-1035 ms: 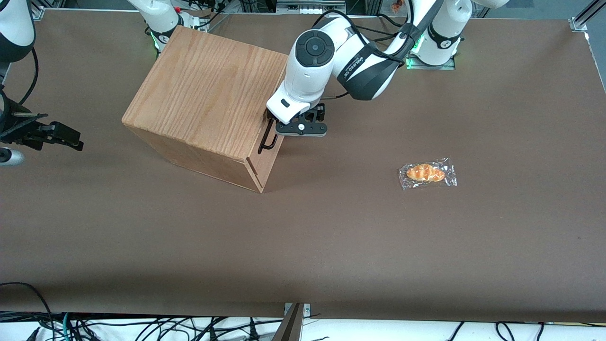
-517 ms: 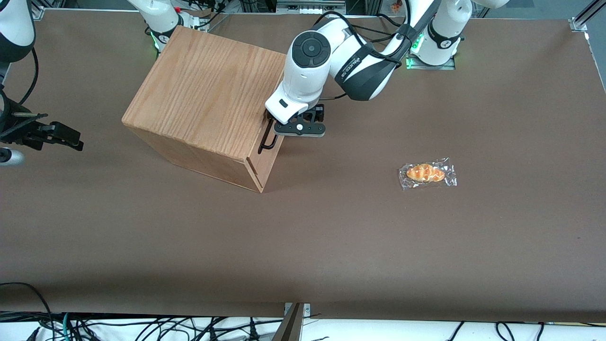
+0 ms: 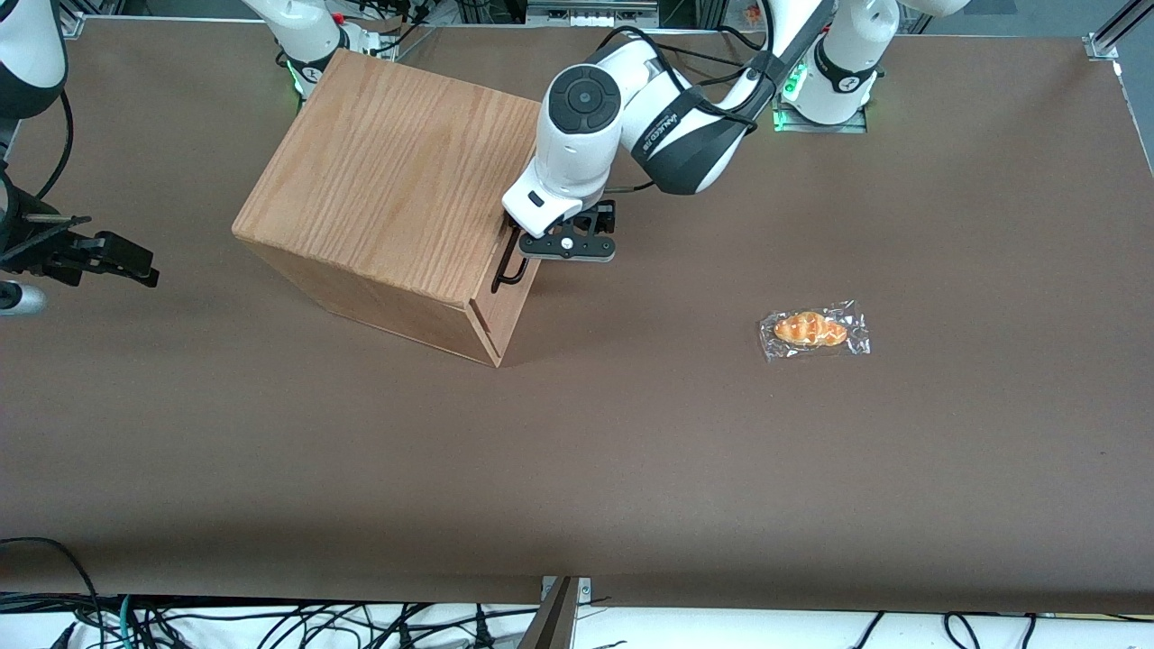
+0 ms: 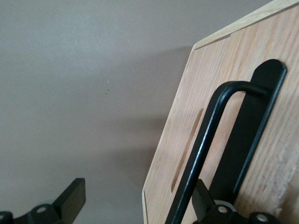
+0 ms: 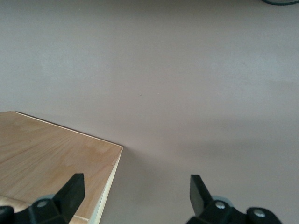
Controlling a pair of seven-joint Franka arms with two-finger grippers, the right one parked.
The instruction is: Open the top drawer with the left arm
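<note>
The light-oak cabinet [image 3: 397,180] stands on the brown table, its front turned toward the working arm's end. The top drawer [image 4: 285,140] looks shut, flush with the cabinet front. Its thin black bar handle [image 3: 508,268] [image 4: 202,151] runs along the drawer front. The left arm [image 3: 631,117] reaches down in front of the drawer, and its gripper [image 3: 541,245] [image 4: 138,198] is open at the handle. The bar passes between the fingers, close against one fingertip [image 4: 205,203]. The other fingertip [image 4: 70,198] hangs apart over bare table.
A wrapped pastry [image 3: 814,330] lies on the table toward the working arm's end, nearer the front camera than the gripper. Cables [image 3: 270,622] hang along the table's front edge.
The left arm has leaned slightly toward the cabinet, and the gripper has shifted a little closer to the drawer front. The drawer has not moved.
</note>
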